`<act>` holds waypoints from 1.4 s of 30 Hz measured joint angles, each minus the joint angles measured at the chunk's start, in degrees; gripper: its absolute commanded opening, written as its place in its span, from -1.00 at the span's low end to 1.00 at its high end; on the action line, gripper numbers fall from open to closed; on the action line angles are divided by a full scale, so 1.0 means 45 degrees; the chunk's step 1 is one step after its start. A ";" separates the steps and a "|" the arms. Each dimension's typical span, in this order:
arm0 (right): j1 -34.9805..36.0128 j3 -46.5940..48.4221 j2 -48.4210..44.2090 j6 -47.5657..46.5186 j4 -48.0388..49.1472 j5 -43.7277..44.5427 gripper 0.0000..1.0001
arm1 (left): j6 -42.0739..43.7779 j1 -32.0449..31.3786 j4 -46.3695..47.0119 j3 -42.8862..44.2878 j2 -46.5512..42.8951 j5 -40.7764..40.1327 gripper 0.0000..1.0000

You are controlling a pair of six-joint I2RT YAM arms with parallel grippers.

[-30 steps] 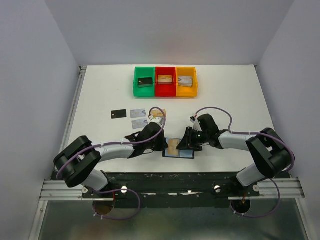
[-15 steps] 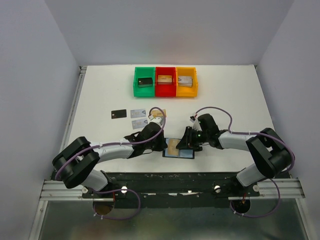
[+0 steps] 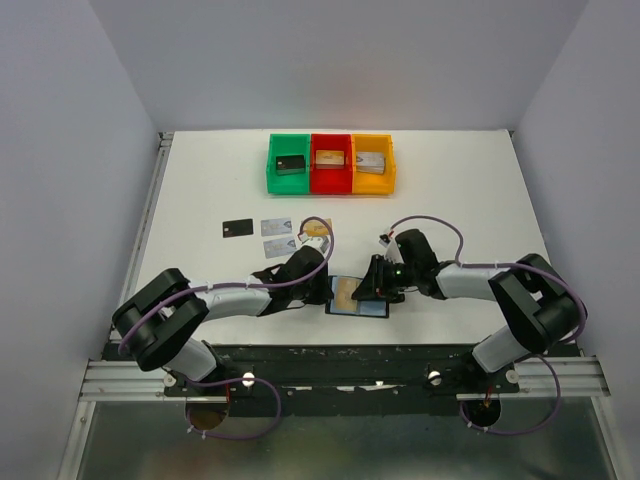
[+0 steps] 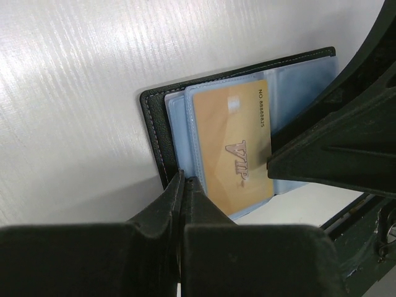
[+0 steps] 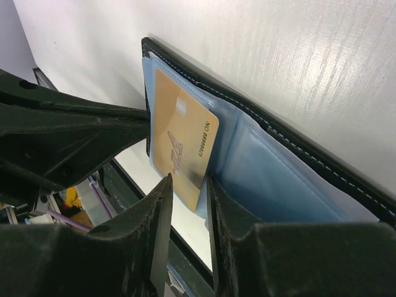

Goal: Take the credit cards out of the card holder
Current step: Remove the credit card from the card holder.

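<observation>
One tan-gold card [image 4: 232, 154], likely stiff and slick, wants pinching by its free edge; left gripper [image 4: 181, 180] together, right gripper [image 5: 189, 182] apart

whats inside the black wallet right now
One tan-gold VIP card lies on the blue-grey sleeves of the wallet. Anything under it or deeper in the sleeves is hidden.

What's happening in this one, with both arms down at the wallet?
Both arms are working on the open wallet near the front of the table. The left gripper, shut, sits on its edge, seemingly pinning it. The right gripper is open with a corner of the gold card between its fingers; that card is not yet out. A black card and two pale cards lie farther out.
</observation>
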 measured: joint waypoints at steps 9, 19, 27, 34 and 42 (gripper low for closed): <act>0.0000 -0.0204 0.0170 0.0185 0.0617 -0.0219 -0.26 | -0.0010 0.0000 0.0219 -0.0005 0.0117 0.0000 -0.99; 0.0000 -0.0899 0.0170 0.0787 0.2166 -0.0597 -0.25 | -0.0024 -0.0010 0.0374 -0.0010 0.0204 0.0000 -1.00; -0.0024 -0.1253 0.0291 0.1355 0.3415 -0.0797 -0.25 | -0.0073 -0.0010 0.0529 -0.0083 0.0223 0.0000 -1.00; -0.0053 -0.1559 0.0942 0.2132 0.4983 -0.1054 -0.25 | -0.0204 -0.0010 0.0884 -0.0287 0.0199 0.0000 -1.00; -0.0049 -0.1554 0.1277 0.2404 0.5629 -0.1311 -0.24 | -0.0267 -0.0010 0.1219 -0.0442 0.0199 0.0053 -1.00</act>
